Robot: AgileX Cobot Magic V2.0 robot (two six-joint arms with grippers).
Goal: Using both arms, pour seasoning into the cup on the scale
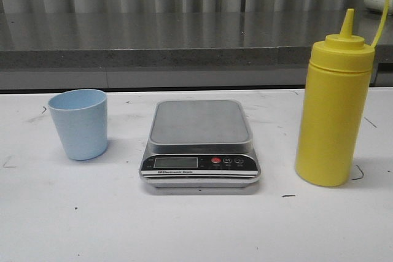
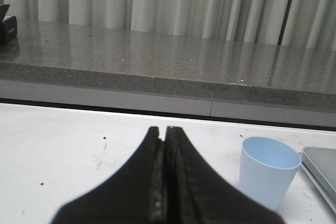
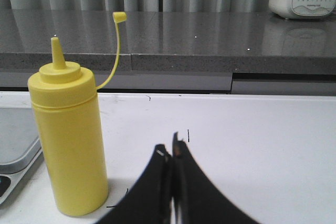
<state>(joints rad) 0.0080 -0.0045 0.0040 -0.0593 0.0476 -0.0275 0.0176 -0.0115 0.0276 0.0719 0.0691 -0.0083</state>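
Cup (image 1: 78,124), pale blue and empty-looking, stood upright at the left of the front view on a white tabletop (image 1: 196,231), well apart from the scale (image 1: 200,145), which sat at the centre with its grey steel platform bare. At the right stood the tall yellow seasoning bottle (image 1: 331,111), upright, its nozzle uncapped and its cap hanging off a thin strap (image 1: 381,16) toward the upper right corner. No arm showed in the front view.

In the left wrist view, the left gripper (image 2: 161,130) filled the lower centre, its jaws pressed together and holding nothing; the cup (image 2: 268,171) appeared at the lower right, near the jaws but not touching them, with an edge of the scale (image 2: 320,169) at the far right. In the right wrist view, the right gripper (image 3: 170,150) sat at the lower centre, jaws likewise pressed together and empty, with the bottle (image 3: 68,145) at the left, near but apart.

Nothing of the task appeared done: the cup was not yet on the scale. The step in hand was likely the cup's move onto the platform. To do it well, the left jaws would need to spread wide first, close around the cup's tapered wall without crushing it, and set it squarely at the platform's middle. The bottle's open nozzle called for keeping it upright until it was over the cup.
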